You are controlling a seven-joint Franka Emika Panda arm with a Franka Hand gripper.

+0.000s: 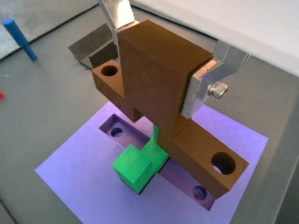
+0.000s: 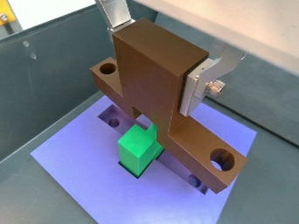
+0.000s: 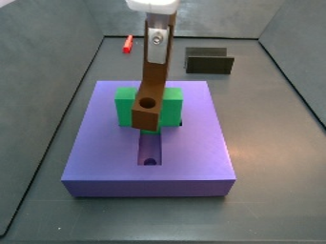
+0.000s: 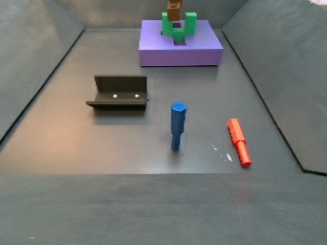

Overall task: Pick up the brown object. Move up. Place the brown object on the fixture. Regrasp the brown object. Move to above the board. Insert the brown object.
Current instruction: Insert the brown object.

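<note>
Gripper (image 1: 160, 51) above the board (image 1: 82, 157): two flat silver metal finger plates, thin and rectangular, each bent outward toward its mount. One finger (image 2: 218, 72) carries a round silver screw on its face. In a side view the gripper (image 3: 156, 38) shows a silver plate with a dark screw hole under a white body.

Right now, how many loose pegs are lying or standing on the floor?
2: a blue peg standing mid-floor, a red peg lying beside it. The gripper holds the brown object over the board.
</note>
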